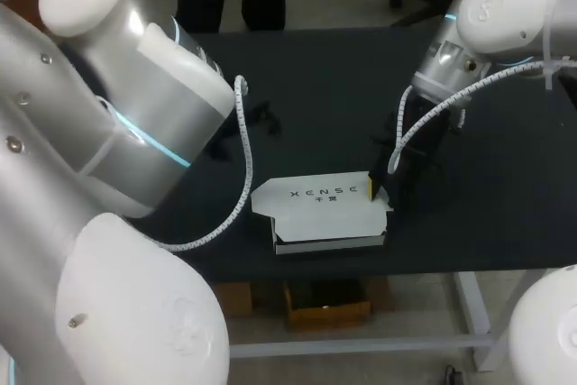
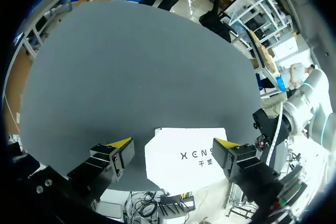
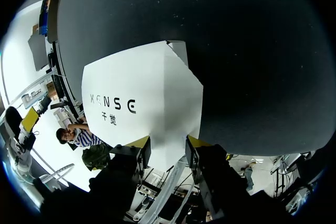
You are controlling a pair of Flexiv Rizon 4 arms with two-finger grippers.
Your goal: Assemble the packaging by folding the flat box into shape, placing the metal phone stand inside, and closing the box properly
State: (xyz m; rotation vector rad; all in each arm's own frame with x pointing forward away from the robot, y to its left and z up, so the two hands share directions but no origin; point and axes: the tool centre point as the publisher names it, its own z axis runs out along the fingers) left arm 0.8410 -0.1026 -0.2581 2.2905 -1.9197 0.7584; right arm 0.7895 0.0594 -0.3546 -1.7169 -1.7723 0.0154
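Observation:
A white printed box (image 1: 323, 209) lies partly folded near the front edge of the black table; it also shows as the box (image 2: 184, 158) and box (image 3: 142, 103) in the wrist views. My right gripper (image 1: 374, 188) stands at the box's right end. In the right wrist view the gripper (image 3: 168, 142) has the box's white end panel running between its fingers, touching both. My left gripper (image 2: 173, 142) hangs wide open above the box with nothing between its fingers. In the head view it is mostly hidden behind the left arm. No metal phone stand shows in any view.
The black table (image 1: 325, 87) stretches bare behind and to both sides of the box. Its front edge runs just below the box. My bulky left arm (image 1: 117, 132) covers the table's left part in the head view.

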